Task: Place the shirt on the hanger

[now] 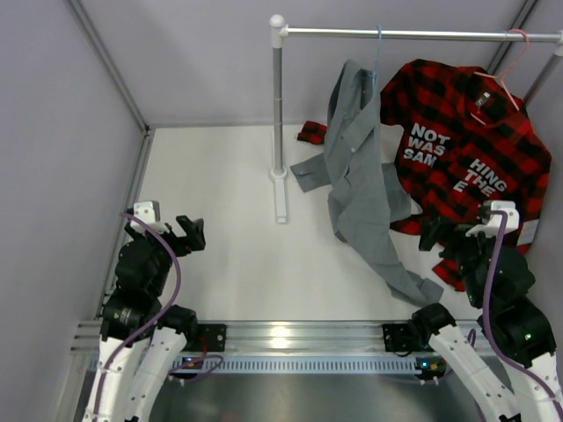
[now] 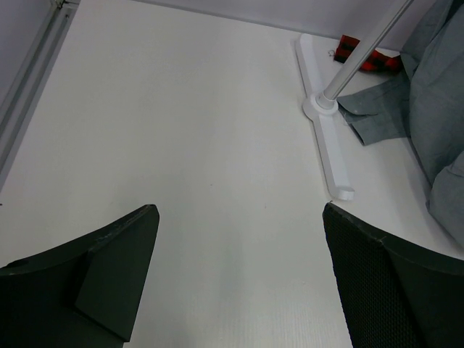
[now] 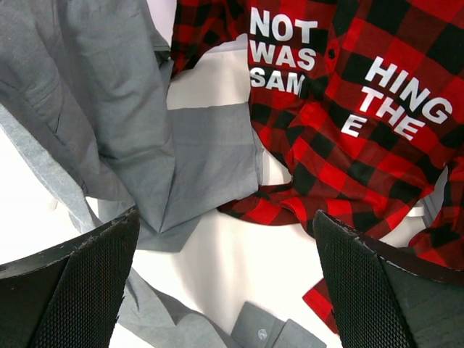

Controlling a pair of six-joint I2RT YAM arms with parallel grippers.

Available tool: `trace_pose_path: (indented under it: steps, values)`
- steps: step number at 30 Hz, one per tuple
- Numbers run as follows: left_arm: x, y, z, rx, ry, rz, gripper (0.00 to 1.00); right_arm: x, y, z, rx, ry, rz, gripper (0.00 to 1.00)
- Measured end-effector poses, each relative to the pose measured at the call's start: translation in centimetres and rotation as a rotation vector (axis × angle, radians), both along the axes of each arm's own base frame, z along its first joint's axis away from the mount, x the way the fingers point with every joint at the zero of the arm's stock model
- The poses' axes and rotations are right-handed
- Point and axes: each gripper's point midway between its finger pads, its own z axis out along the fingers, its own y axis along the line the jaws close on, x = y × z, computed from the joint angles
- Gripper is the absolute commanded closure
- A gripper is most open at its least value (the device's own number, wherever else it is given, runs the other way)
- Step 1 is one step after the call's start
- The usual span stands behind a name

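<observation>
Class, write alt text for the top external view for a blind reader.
A grey-green shirt hangs lopsided from a white rail beside a red plaid shirt, sleeves trailing on the table. The left gripper and right gripper wait open.

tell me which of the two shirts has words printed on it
The red-and-black plaid shirt, the one further right, has white lettering across its front. The grey-green shirt to its left is plain, with no print.
</observation>
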Motion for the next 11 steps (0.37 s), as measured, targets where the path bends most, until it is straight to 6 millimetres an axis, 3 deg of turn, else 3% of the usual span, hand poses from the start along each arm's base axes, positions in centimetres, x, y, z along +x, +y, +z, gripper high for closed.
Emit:
trace_pose_path:
  steps: [11]
  values:
    - [0.21, -0.22, -0.33, -0.003, 0.017, -0.007, 0.02, 0.09, 0.15, -0.07, -0.001, 0.005, 0.006, 0.0]
